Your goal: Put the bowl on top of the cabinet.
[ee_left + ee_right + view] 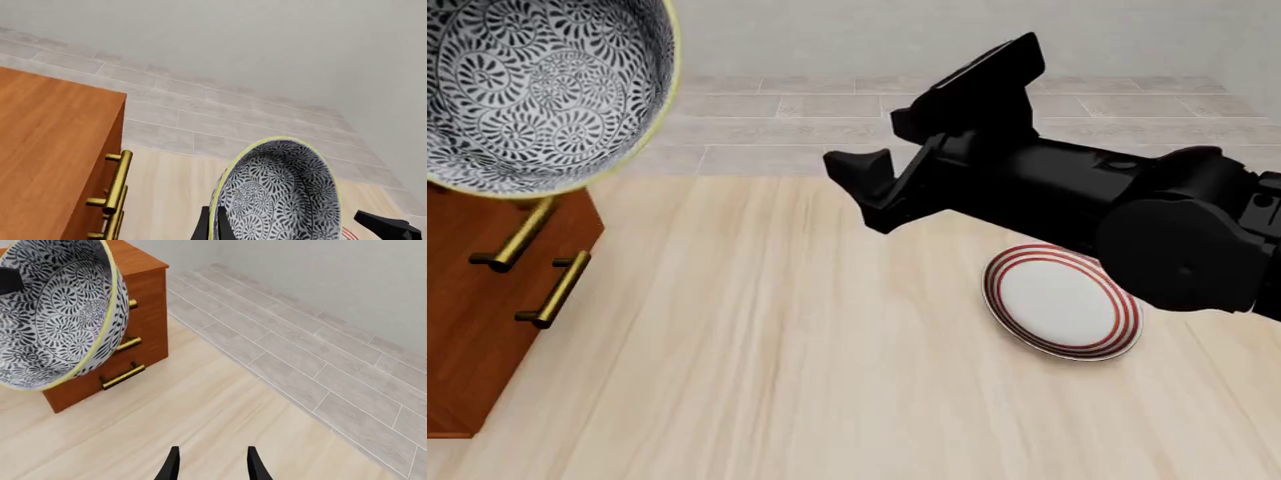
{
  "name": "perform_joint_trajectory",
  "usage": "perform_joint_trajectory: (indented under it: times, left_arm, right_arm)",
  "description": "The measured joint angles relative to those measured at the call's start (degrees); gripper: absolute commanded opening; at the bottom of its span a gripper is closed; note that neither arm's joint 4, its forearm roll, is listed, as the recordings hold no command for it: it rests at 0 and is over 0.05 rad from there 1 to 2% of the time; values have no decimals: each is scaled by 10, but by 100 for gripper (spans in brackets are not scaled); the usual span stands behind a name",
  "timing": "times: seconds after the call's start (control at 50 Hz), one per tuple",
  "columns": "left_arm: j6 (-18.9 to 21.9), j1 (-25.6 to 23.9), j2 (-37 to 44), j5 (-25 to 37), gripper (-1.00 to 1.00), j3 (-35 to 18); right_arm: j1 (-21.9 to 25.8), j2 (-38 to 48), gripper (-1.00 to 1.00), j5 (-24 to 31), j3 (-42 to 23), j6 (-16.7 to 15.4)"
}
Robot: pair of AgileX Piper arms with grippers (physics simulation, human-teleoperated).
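Above the bench's left edge, the deep navy-and-white floral bowl hangs tilted over the reddish-brown wooden cabinet, apparently carried by the left tool, grip unclear, for placing; right tool open, empty.

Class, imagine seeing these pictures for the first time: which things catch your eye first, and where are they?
The patterned bowl stands out first, tilted on its side high at the left, in front of the wooden cabinet. Next comes the black right arm reaching across above the table, partly covering a red-ringed plate at the right.
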Motion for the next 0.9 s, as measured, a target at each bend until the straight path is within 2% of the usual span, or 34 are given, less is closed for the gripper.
perform_joint_trajectory:
  times: [0.4,0.58,0.9]
  left_arm:
    - [17,87,59,92,-100,-82]
    - [20,115,86,117,-100,-107]
    - [35,199,123,151,-100,-159]
  right_arm:
    - [-4,0,100,2,-2,2]
    - [-5,-1,100,4,-3,2]
    - [-7,0,100,3,-2,2]
